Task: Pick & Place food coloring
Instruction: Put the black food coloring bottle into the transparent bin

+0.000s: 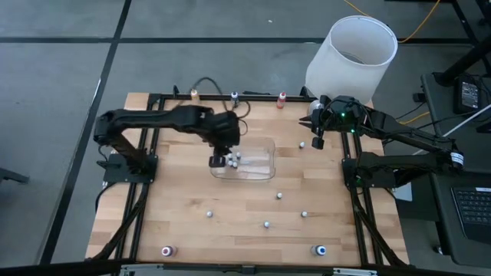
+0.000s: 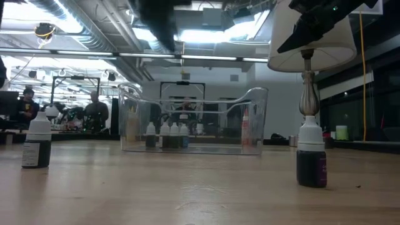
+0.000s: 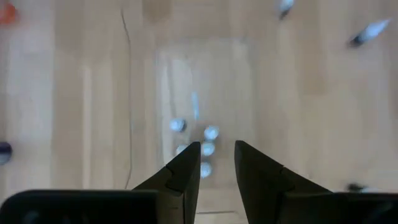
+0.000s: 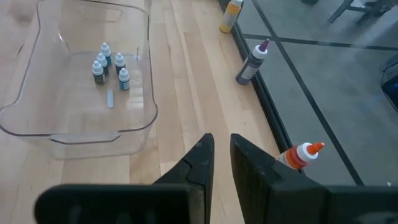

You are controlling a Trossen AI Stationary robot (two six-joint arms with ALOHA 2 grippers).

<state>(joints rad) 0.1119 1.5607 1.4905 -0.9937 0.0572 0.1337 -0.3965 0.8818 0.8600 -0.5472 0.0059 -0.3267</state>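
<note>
- High view: left gripper (image 1: 223, 160) hovers over the clear bin (image 1: 268, 146) at table centre, fingers slightly parted, empty. Right gripper (image 1: 316, 132) waits at 2 o'clock, empty.
- Low view: food coloring bottles (image 2: 166, 133) stand upright inside the bin.
- Left wrist view: pale caps (image 3: 210, 133) below the fingers.
- Right wrist view: fingers narrowly apart. Judgement: bottles light, rigid, slippery, tippy; pinch the body below the cap.

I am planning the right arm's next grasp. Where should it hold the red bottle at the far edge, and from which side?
Probably its body, just under the pale cap, coming straight down. The red bottle stands upright and alone, and its nozzle tapers, so fingers would slip there. The right gripper is close by.
</note>
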